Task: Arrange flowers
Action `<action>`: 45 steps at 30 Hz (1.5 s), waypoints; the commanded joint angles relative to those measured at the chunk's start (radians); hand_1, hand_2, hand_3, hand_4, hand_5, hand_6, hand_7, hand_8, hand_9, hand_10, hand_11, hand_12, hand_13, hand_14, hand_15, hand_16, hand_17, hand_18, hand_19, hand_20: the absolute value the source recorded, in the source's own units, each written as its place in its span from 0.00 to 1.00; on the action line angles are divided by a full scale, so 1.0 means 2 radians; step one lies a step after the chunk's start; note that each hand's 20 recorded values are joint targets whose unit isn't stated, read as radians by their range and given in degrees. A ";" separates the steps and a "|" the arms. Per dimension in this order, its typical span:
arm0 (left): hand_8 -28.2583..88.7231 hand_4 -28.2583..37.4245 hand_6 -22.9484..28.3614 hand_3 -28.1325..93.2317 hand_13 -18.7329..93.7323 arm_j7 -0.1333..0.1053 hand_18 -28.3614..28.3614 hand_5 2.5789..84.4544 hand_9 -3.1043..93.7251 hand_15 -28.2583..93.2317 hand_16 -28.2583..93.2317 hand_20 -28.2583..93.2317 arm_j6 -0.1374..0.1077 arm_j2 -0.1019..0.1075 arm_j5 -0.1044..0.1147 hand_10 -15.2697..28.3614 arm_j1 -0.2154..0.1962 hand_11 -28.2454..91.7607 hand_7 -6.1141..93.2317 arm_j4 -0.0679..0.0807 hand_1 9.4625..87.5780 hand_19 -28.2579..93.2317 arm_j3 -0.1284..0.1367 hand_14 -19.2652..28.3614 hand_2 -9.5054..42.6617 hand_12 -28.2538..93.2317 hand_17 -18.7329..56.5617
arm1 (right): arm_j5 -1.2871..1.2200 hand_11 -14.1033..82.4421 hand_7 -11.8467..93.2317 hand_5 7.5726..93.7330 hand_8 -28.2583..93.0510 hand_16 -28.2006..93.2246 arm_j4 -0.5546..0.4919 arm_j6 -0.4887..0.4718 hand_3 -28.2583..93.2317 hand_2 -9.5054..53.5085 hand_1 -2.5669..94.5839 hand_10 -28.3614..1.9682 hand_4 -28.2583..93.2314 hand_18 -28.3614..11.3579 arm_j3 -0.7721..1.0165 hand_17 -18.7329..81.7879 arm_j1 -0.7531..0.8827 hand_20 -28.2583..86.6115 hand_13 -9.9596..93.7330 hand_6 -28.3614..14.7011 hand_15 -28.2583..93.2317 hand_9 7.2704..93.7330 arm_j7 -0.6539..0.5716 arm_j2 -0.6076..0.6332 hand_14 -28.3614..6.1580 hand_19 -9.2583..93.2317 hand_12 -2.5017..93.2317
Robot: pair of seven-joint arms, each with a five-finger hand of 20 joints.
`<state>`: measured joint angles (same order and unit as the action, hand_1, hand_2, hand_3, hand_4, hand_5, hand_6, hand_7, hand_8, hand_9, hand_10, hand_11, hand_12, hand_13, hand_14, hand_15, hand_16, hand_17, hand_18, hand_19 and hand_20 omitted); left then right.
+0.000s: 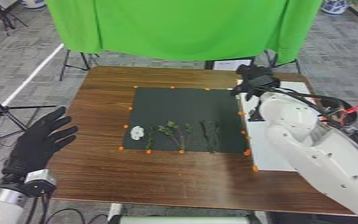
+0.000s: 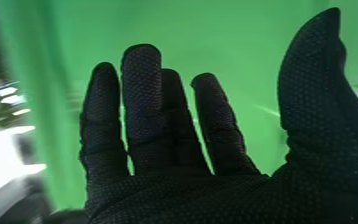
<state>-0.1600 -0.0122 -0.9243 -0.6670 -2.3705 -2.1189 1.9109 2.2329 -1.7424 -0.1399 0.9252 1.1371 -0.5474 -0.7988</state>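
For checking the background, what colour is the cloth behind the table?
The cloth is green, clearest in head view.

It looks like a lab or studio space, with a bright green cloth (image 1: pixel 175 25) hung behind the wooden surface (image 1: pixel 104 170), black tripod stands (image 1: pixel 7 110) around it, and grey carpet tiles (image 1: pixel 24 60) on the floor.

From here the room looks bright, its light spread evenly; in the head view the white board (image 1: pixel 265 152) gleams at three o'clock, nearly washed out. In the right wrist view, white glare smears into streaks beside the glowing green cloth (image 2: pixel 238 30).
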 commanded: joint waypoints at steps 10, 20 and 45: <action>0.15 0.00 0.52 0.82 0.33 0.004 0.88 0.29 0.27 0.56 0.22 0.33 0.006 -0.006 -0.002 0.62 -0.001 0.42 0.26 0.002 0.19 0.58 0.000 0.74 0.12 0.37 0.12 | 0.008 0.43 0.44 0.33 0.10 0.39 0.001 -0.040 0.98 0.00 0.26 0.53 0.00 0.15 0.130 0.32 0.153 0.58 0.52 0.59 0.81 0.39 -0.047 0.099 0.50 0.69 0.28; 0.15 0.00 0.52 0.82 0.33 0.005 0.88 0.29 0.27 0.56 0.22 0.33 0.006 -0.007 -0.002 0.62 -0.003 0.42 0.26 0.002 0.19 0.58 -0.001 0.74 0.12 0.37 0.12 | 0.009 0.41 0.44 0.34 0.10 0.39 0.006 -0.052 0.98 0.00 0.26 0.52 0.00 0.15 0.137 0.32 0.174 0.57 0.53 0.60 0.79 0.41 -0.030 0.100 0.53 0.67 0.27; 0.15 0.00 0.52 0.82 0.33 0.004 0.88 0.30 0.27 0.56 0.22 0.33 0.005 -0.008 -0.002 0.62 -0.003 0.42 0.26 -0.001 0.19 0.58 0.001 0.74 0.12 0.38 0.12 | 0.038 0.38 0.59 0.70 0.21 0.47 0.016 0.043 0.94 0.06 0.49 0.73 0.00 0.28 0.070 0.42 0.122 0.57 0.79 0.74 0.81 0.88 -0.030 0.087 0.68 0.73 0.48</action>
<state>-0.1570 -0.0074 -0.9327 -0.6678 -2.3674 -2.1176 1.9091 2.2772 -1.6700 -0.0338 1.0913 1.4372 -0.6248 -0.6146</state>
